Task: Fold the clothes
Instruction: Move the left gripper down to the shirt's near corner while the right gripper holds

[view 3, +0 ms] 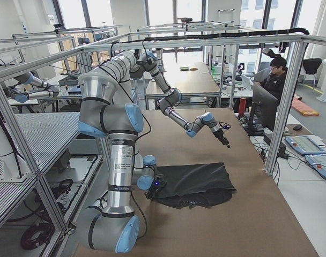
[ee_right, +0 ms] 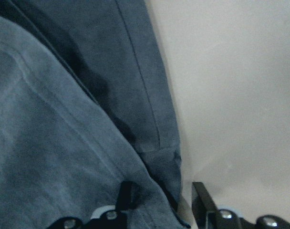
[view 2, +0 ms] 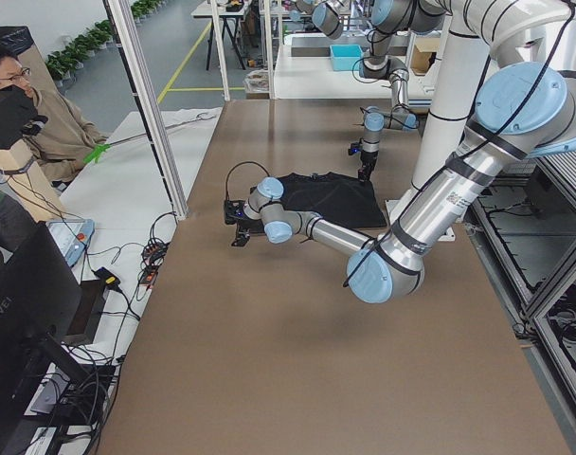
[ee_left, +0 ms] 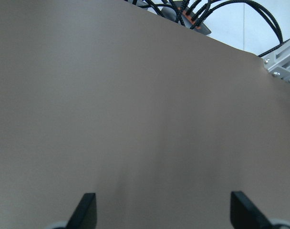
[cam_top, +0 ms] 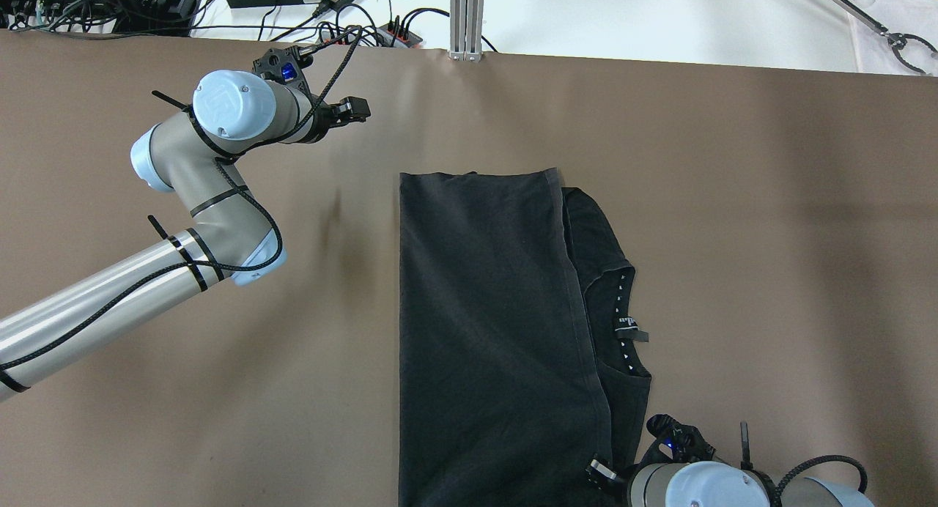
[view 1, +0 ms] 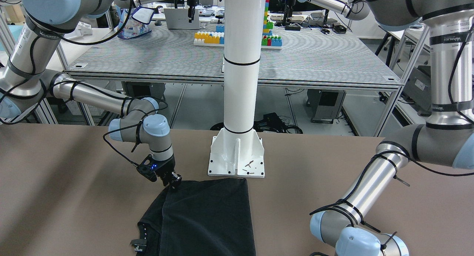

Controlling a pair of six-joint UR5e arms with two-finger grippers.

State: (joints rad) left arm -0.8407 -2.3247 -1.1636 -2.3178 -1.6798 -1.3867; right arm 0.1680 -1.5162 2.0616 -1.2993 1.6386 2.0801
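The clothes point(cam_top: 484, 309) are one black T-shirt-like garment lying flat on the brown table, one side folded over into a long rectangle. Its collar with the white label point(cam_top: 630, 325) pokes out on the right. In the front view the garment point(view 1: 211, 215) reaches up to the white pillar's base point(view 1: 237, 158). My right gripper point(cam_top: 601, 472) is low at the garment's near right corner. In the right wrist view its fingers point(ee_right: 200, 200) stand apart with the flat hem point(ee_right: 154, 152) between them, open. My left gripper point(cam_top: 355, 111) hovers open over bare table, just left of the garment.
Cables and power bricks point(cam_top: 322, 31) lie past the table's far edge beside an aluminium post point(cam_top: 467, 16). A person point(view 2: 23, 123) sits at the table's left end. A second table with toy blocks point(view 1: 211, 37) stands behind the robot.
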